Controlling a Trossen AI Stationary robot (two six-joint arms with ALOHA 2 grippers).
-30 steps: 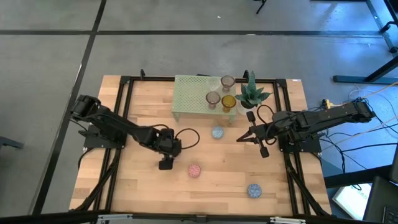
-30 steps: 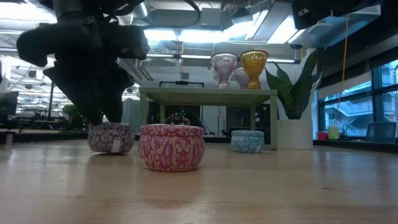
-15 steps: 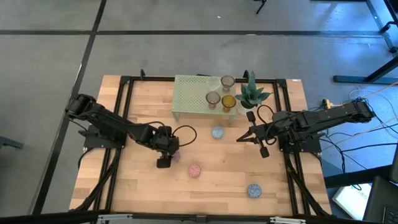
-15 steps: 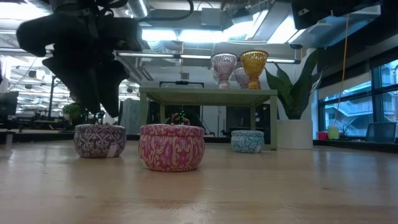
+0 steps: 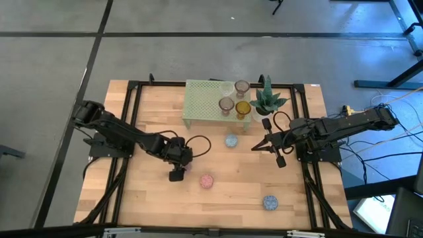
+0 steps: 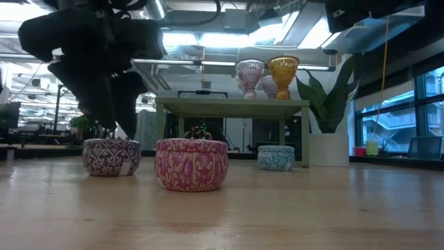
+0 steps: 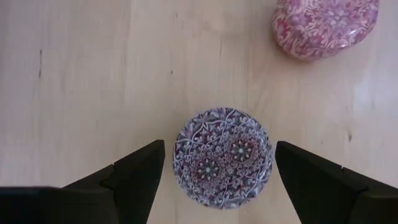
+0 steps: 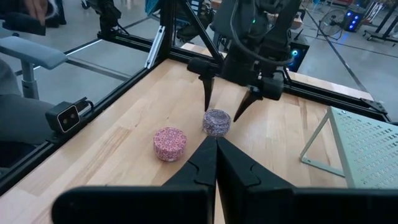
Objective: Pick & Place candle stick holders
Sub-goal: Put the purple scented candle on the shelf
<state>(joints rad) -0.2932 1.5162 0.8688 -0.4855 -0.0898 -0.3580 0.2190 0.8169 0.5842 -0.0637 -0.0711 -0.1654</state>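
Here, left gripper [image 7: 216,177] over mauve patterned tin [image 7: 222,157].
Fingers spread, straddling tin without contact; right gripper [image 8: 216,149] clenched, empty, near potted plant [image 5: 267,100].

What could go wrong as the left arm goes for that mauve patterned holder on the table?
The left gripper hangs open above the mauve holder, fingers astride it. One finger looks closer to the rim than the other, so closing might nudge the holder sideways rather than clamp it. The pink holder sits near; a shove could knock the two together. The round side may also slip between the pads. The right gripper waits shut, well clear.
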